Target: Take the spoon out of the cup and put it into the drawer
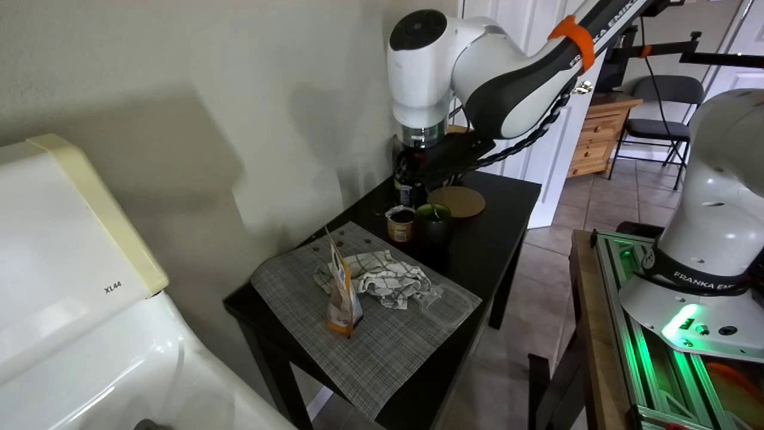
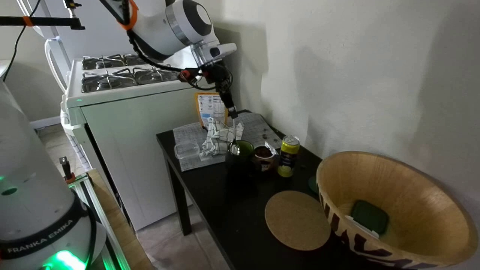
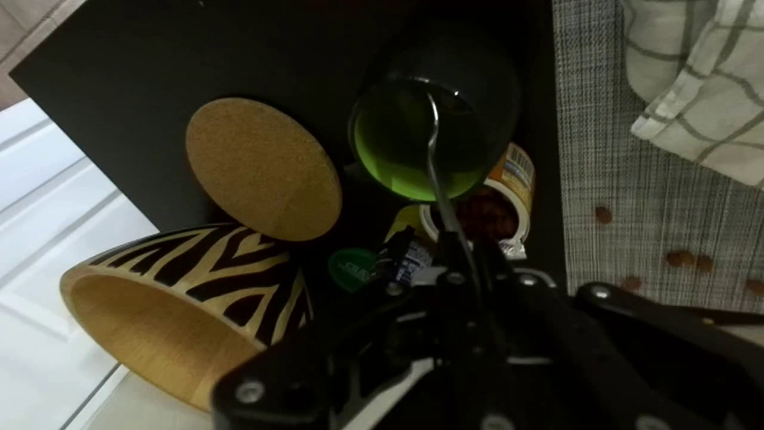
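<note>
The spoon [image 3: 439, 179] is a thin metal one, held by its handle with its bowl [image 2: 234, 148] pointing down. My gripper [image 3: 467, 240] is shut on the handle; in an exterior view the gripper [image 2: 233, 113] hangs above the cup. The cup [image 2: 240, 163] is dark with a green inside and stands upright on the black table; it also shows in another exterior view [image 1: 434, 230]. The spoon's lower end is just inside the cup's mouth. A wooden chest with drawers [image 1: 598, 134] stands far in the background.
A small open tub [image 2: 263, 165] and a yellow can [image 2: 288, 157] stand close beside the cup. A cork round [image 2: 298, 221] and the big patterned bowl [image 2: 375, 176] are near. A checked cloth [image 1: 388, 278], an upright bag [image 1: 343, 298] and a clear lid [image 1: 447, 307] are on the placemat [image 1: 388, 352].
</note>
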### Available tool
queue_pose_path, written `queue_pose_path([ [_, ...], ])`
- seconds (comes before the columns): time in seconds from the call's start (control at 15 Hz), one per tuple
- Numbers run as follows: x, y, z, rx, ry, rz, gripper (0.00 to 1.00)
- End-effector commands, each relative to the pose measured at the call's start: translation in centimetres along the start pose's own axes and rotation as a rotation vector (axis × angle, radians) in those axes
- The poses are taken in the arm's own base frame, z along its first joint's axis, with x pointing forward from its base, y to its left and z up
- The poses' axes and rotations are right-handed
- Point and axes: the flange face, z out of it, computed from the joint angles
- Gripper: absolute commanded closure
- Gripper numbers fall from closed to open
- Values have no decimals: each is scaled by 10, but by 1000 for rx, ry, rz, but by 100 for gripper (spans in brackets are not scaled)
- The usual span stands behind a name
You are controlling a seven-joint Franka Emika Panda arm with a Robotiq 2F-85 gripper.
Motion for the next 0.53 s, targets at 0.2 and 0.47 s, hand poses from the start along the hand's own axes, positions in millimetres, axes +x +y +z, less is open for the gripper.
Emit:
queue_pose_path([
  [0.2, 26, 93, -89, 55, 215, 184, 98],
  [0.47, 85, 169, -102, 104, 306, 329, 97],
])
